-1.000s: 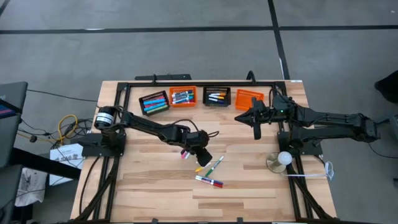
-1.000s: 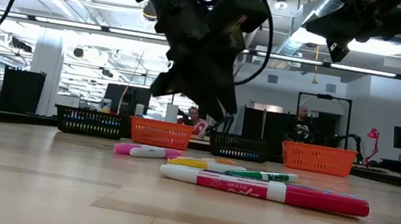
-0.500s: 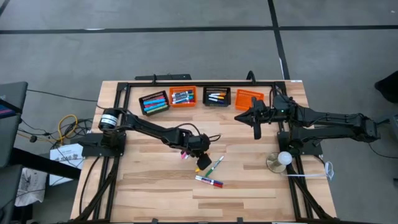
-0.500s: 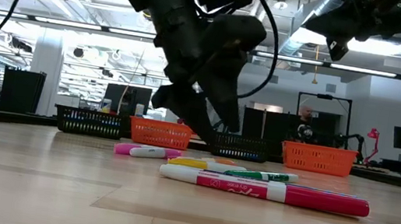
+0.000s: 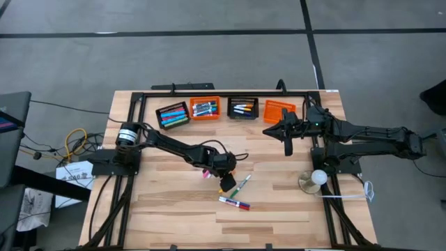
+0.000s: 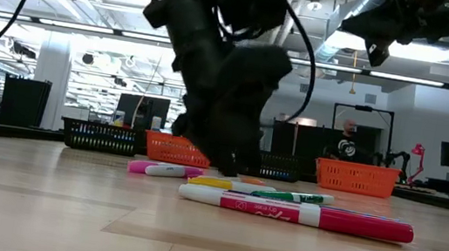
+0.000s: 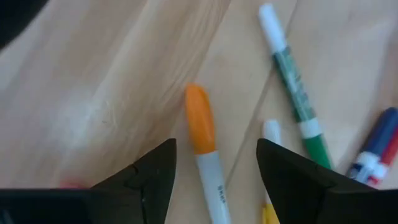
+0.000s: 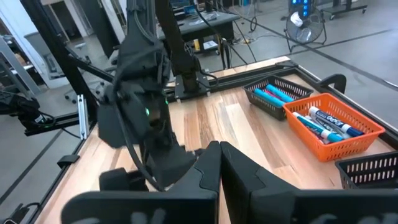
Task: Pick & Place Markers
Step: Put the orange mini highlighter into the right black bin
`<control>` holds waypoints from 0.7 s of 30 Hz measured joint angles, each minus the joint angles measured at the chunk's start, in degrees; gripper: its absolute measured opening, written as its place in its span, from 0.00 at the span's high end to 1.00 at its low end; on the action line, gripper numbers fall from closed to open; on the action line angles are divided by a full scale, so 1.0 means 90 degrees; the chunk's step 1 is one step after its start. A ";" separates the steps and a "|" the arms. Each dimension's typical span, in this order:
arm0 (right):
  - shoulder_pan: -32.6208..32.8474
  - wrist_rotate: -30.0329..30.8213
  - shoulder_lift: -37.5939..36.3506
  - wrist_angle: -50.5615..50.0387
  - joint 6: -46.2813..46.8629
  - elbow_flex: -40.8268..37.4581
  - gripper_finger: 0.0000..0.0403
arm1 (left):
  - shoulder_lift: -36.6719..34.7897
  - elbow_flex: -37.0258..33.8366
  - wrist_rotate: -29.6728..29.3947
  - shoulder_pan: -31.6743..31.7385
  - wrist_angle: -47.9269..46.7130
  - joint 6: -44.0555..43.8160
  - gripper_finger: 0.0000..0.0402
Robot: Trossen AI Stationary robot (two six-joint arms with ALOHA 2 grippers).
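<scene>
My left claw (image 7: 214, 168) straddles the orange marker (image 7: 205, 149) with bare tabletop (image 7: 93, 81) on one side; the green marker (image 7: 295, 99) crowds the other.

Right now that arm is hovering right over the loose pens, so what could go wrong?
1. The open left gripper straddles the orange marker, but a yellow marker lies close beside it; one finger might land on it or catch both.
2. The green marker is near too, so closing could nudge it away.
3. If the fingers close off-centre, the round orange marker could roll or slip out.
</scene>
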 joint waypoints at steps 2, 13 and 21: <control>-0.0001 0.0000 0.0000 0.0014 0.0000 0.0000 1.00 | 0.0104 0.0021 -0.0020 -0.0029 0.0020 -0.0001 0.44; -0.0001 0.0000 0.0000 0.0138 0.0000 0.0000 1.00 | 0.0370 0.0039 -0.0175 0.0026 -0.0084 0.0166 0.56; 0.0002 0.0016 0.0001 0.0162 -0.0002 0.0000 1.00 | 0.0469 0.0036 -0.0577 0.0007 -0.0071 0.0882 0.74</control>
